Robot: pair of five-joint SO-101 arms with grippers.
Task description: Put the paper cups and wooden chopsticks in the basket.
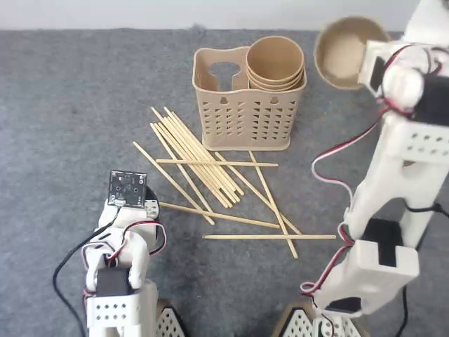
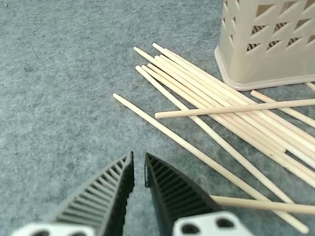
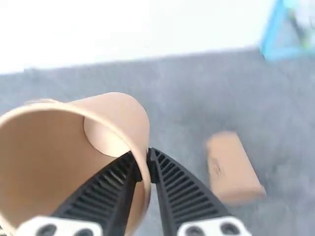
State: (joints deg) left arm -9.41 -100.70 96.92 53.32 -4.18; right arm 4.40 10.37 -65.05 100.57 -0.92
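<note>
A tan paper cup [image 1: 344, 50] hangs tilted at the upper right of the high view, its wall pinched by the right tool [image 3: 142, 164]. Left of it, a stack of tan paper cups [image 1: 275, 63] sits in the right compartment of the beige slotted plastic basket [image 1: 242, 119]. Pale wooden chopsticks [image 1: 200, 165] lie scattered on the grey desk [image 1: 63, 105] just below the basket. The left tool [image 2: 139, 169], at lower left, is pressed nearly together on nothing.

Paper cup [image 1: 342, 50] partly hidden behind right arm [image 1: 403, 84]; basket [image 2: 266, 49] cropped at frame edge; brown block [image 3: 231, 169] blurred, unidentifiable
</note>
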